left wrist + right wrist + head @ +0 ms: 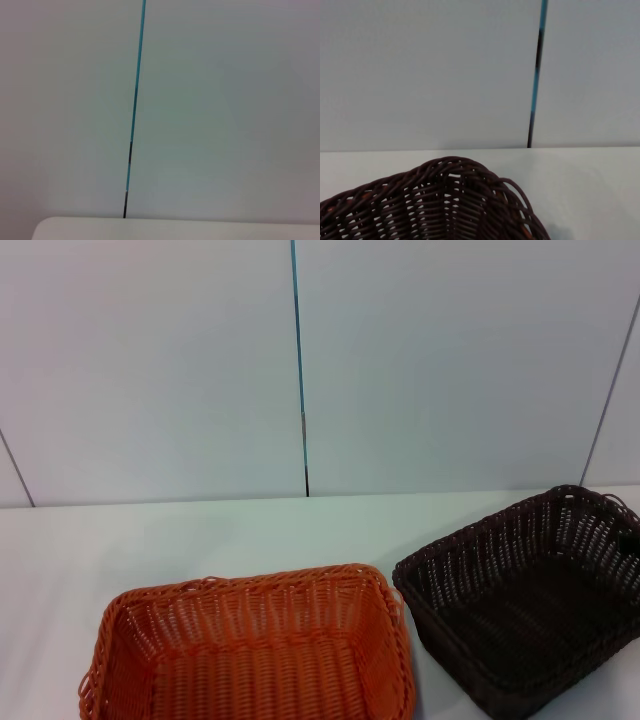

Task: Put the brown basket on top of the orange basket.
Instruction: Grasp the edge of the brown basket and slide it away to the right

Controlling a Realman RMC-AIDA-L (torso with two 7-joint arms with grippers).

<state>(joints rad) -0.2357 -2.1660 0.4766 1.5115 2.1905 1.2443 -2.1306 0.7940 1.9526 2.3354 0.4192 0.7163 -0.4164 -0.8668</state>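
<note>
Head view runs, from the left, first to the orange basket [250, 650] sitting on the white table [150, 540], its braided rim open to the top and nothing inside it. Just to the right of the orange basket, close to it but with a narrow strip of table between them, sits the brown basket [525, 600], turned at a slight angle so that one corner points toward the orange one. The brown basket also looks empty, and its far right part runs out of the picture. Behind the orange basket stands a pale wall [150, 370], split by a thin blue seam [299, 360] that comes down to the table's back edge a little right of the orange basket's middle.

Neither arm appears in the head view. The left wrist view shows only the wall, the blue seam and a strip of table edge, so the left pincer's opening cannot be told. The right wrist view looks across one corner of the brown basket's rim [455, 170], close up, with table and wall beyond; no fingers show there either, so the right pincer's state and any hold cannot be told.
</note>
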